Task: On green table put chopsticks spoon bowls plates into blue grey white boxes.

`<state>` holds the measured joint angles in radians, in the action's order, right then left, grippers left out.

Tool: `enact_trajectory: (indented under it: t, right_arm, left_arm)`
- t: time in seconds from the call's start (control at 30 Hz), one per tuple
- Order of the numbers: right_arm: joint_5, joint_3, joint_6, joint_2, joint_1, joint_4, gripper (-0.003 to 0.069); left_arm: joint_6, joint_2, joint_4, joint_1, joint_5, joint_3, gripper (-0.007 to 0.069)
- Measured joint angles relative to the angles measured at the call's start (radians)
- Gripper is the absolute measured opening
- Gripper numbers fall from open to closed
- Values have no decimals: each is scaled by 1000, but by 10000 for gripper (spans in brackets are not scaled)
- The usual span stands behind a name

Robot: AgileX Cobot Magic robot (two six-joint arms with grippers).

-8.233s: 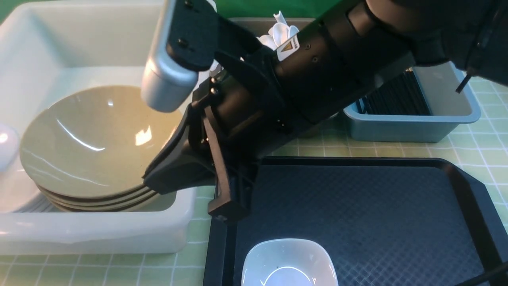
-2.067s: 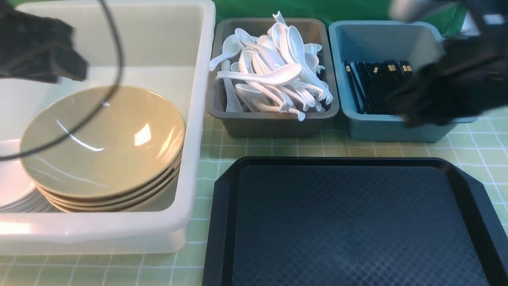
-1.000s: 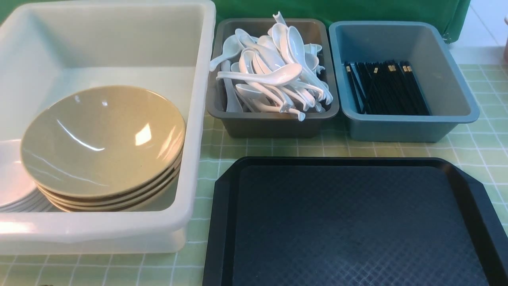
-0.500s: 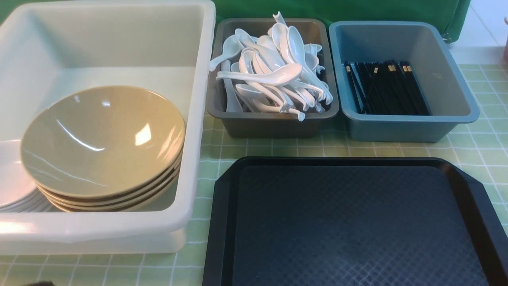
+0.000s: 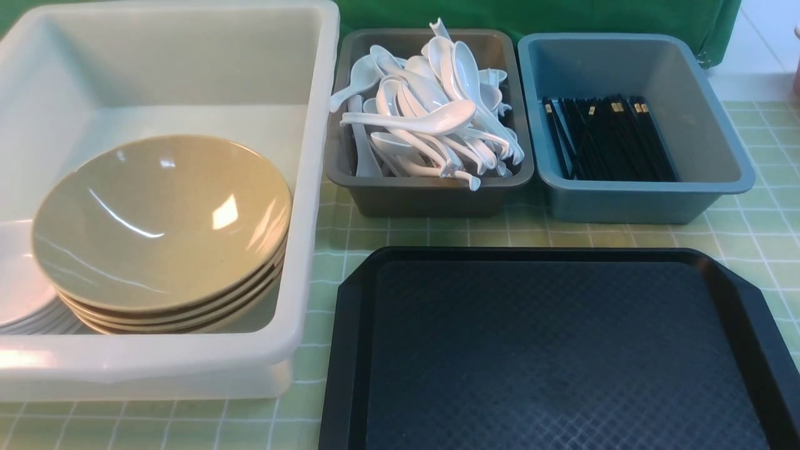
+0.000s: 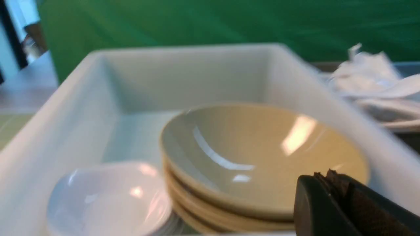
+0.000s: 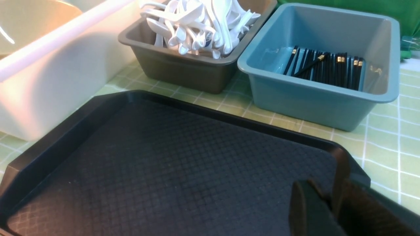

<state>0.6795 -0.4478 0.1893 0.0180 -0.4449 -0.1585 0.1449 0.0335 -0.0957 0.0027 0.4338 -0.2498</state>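
The white box [image 5: 312, 187] holds a stack of tan bowls [image 5: 156, 219] with white dishes [image 5: 19, 294] beside it. The grey box [image 5: 425, 200] is full of white spoons [image 5: 431, 119]. The blue box [image 5: 625, 203] holds black chopsticks [image 5: 609, 137]. Neither gripper shows in the front view. My left gripper [image 6: 323, 173] is shut and empty, just this side of the tan bowls [image 6: 256, 157] and a white bowl [image 6: 108, 193]. My right gripper [image 7: 323, 196] is part open and empty over the near right part of the black tray [image 7: 164, 157].
The black tray [image 5: 550, 356] lies in front of the grey and blue boxes with nothing on it. The green checked table [image 5: 769, 206] shows to the right of the blue box. A green backdrop stands behind the boxes.
The arm that reached into the white box has pulled back and both arms have left the front view. The white bowl that stood on the tray is gone from it.
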Motion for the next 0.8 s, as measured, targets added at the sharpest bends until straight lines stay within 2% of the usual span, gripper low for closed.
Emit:
enact_trajectory:
  t: [0.03, 0.07, 0.1, 0.17, 0.23, 0.33, 0.5, 0.8]
  right_arm:
    - [0, 0, 0, 0, 0, 0, 153]
    - [0, 0, 0, 0, 0, 0, 155]
    - [0, 0, 0, 0, 0, 0, 156]
    - [0, 0, 0, 0, 0, 0, 160]
    - [0, 0, 0, 0, 0, 0, 162]
    - [0, 0, 0, 0, 0, 0, 162]
    - [0, 0, 0, 0, 0, 0, 164]
    - [0, 0, 0, 0, 0, 0, 171]
  left_arm:
    - [-55, -3, 46, 0, -7, 29, -1]
    - [-171, -9, 142, -5, -12, 82, -1]
    - [-185, -9, 166, -7, -13, 88, -1]
    - [-329, -9, 282, -26, -37, 151, -1]
    - [-378, -10, 335, -41, -52, 189, -1]
    - [-372, -10, 337, -52, -66, 248, -1]
    - [-355, -10, 252, -52, -95, 272, -1]
    - [-348, -10, 243, -52, -111, 276, -1]
